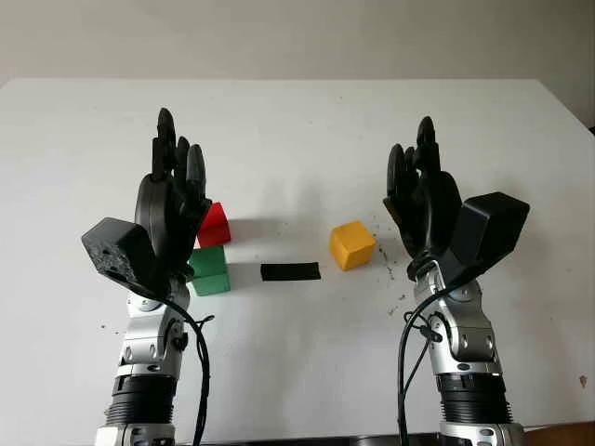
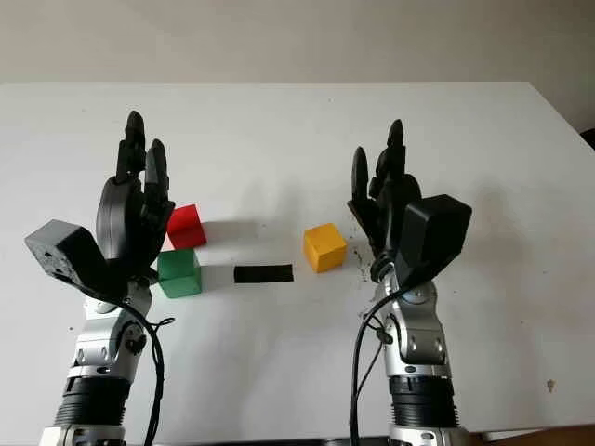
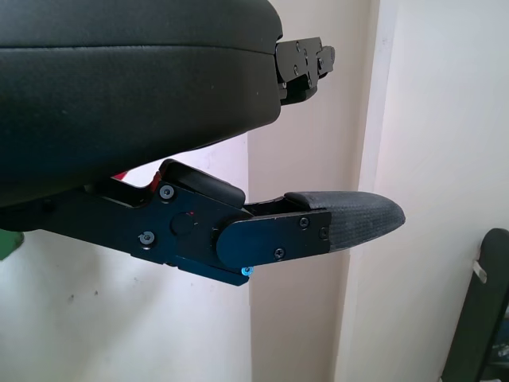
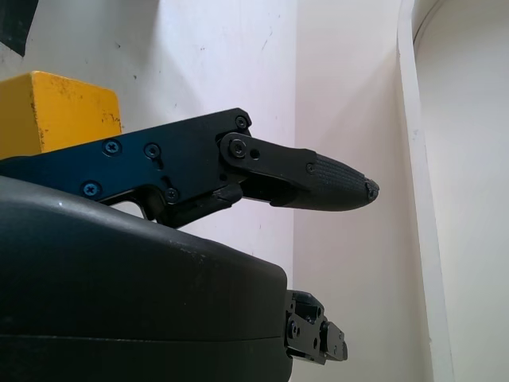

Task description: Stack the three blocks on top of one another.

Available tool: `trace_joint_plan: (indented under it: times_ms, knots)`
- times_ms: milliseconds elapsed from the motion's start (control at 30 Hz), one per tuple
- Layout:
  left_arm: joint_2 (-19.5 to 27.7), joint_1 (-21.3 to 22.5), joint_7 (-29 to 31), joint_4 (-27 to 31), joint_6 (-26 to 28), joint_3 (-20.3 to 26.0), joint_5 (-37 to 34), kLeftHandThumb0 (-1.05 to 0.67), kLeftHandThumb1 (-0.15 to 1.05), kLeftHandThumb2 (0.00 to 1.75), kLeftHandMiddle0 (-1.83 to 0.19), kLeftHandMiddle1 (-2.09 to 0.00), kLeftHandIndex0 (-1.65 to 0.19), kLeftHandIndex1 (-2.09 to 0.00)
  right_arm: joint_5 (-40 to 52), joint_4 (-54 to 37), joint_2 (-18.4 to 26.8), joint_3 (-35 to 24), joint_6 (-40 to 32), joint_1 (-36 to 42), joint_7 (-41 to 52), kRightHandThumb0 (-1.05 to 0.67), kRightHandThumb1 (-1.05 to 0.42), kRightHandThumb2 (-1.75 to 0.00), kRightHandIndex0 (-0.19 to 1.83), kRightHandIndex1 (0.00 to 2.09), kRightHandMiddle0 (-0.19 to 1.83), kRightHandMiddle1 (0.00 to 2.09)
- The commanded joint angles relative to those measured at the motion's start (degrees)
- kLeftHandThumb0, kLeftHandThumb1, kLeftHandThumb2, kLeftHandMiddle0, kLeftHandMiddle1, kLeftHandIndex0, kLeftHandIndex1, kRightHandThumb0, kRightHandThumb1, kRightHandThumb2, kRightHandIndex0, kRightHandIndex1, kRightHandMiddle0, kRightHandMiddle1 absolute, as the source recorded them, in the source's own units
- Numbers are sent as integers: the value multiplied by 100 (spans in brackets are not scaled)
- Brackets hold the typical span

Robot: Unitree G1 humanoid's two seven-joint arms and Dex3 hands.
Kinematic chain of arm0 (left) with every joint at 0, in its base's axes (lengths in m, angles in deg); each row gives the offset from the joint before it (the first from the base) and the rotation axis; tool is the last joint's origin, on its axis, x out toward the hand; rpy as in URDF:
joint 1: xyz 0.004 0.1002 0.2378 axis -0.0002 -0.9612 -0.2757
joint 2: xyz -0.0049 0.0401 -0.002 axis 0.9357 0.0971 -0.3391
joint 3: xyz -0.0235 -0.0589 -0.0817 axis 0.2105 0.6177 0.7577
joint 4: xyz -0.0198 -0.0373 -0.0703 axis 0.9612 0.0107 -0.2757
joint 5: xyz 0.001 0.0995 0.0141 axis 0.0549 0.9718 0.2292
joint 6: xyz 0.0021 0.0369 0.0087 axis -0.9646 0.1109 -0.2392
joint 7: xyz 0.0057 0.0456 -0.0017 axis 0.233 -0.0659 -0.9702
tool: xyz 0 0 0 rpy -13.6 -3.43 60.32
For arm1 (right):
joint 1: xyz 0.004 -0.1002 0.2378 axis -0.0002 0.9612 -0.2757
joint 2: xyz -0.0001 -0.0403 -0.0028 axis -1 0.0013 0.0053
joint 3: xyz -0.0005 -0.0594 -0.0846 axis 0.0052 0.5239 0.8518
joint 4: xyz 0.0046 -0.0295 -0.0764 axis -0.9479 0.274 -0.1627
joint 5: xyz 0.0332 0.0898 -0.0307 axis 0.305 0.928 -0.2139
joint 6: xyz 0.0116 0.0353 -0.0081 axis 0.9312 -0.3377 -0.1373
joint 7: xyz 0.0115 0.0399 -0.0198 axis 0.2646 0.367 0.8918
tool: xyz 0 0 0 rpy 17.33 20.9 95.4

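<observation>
Both hands hover empty, fingers extended: left hand beside the red block and green block, right hand beside the yellow block.

You get bright, even daylight on the white table, with no glare. Soft shadows fall to the right of the red block and green block, so light comes from the left. Head views are sharp. In the wrist views the near black shells sit dark and soft, the walls pale and washed.
</observation>
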Motion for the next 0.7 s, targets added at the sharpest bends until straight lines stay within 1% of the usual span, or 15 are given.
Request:
trace_joint_plan:
  times_ms: [0, 100, 133, 233, 300, 367, 400, 467, 567, 667]
  knots:
    - [167, 199, 109, -5, -99, 64, -21, -74, 105, 54, 13, -5, 13, -6, -22, 0, 9, -11, 64, -25, -38, -59, -105, -58, -19, 4, -17, 6]
    - [448, 441, 288, -122, -195, 167, -46, -74, 105, 54, 14, -5, 14, -5, -62, 0, -1, 6, 63, -29, -91, -59, -105, -58, -18, 4, -17, 6]
    - [580, 575, 310, -176, -185, 206, -13, -73, 105, 52, 9, -7, 9, -7, -72, -1, -9, 11, 66, -37, -109, -59, -105, -58, -18, 5, -17, 6]
    - [1192, 1043, 583, -545, -268, 201, 227, -67, 105, 42, -13, -10, -11, -16, -59, -16, -38, 16, 56, -45, -142, -58, -105, -58, -18, 5, -17, 6]
    - [1630, 1383, 873, -982, -529, 142, 430, -60, 105, 28, -36, -12, -28, -20, -43, -7, -42, 13, 89, -37, -132, -58, -105, -58, -18, 5, -17, 6]
    - [1948, 1693, 1151, -1398, -741, 90, 552, -55, 105, 23, -47, -10, -36, -20, -44, -26, -44, 17, 80, -27, -136, -58, -105, -58, -18, 5, -17, 6]
    - [2134, 1874, 1293, -1586, -768, 30, 656, -52, 104, 14, -53, -9, -44, -19, -53, -44, -40, 21, 57, -21, -141, -58, -105, -58, -18, 5, -17, 6]
    - [2532, 2199, 1547, -1865, -823, -176, 1004, -51, 102, 8, -54, -7, -49, -19, -74, -96, -28, 34, 16, 2, -147, -58, -105, -58, -18, 5, -17, 6]
    - [3163, 2639, 1824, -2286, -1355, -682, 1832, -51, 99, 5, -50, -4, -47, -16, -75, -105, -24, 29, 50, 21, -148, -57, -105, -59, -18, 5, -16, 6]
    - [3547, 3090, 2149, -2702, -1746, -1102, 2360, -46, 91, 3, -40, -1, -43, -12, -73, -121, -7, 26, 41, 34, -137, -58, -105, -58, -18, 5, -16, 6]
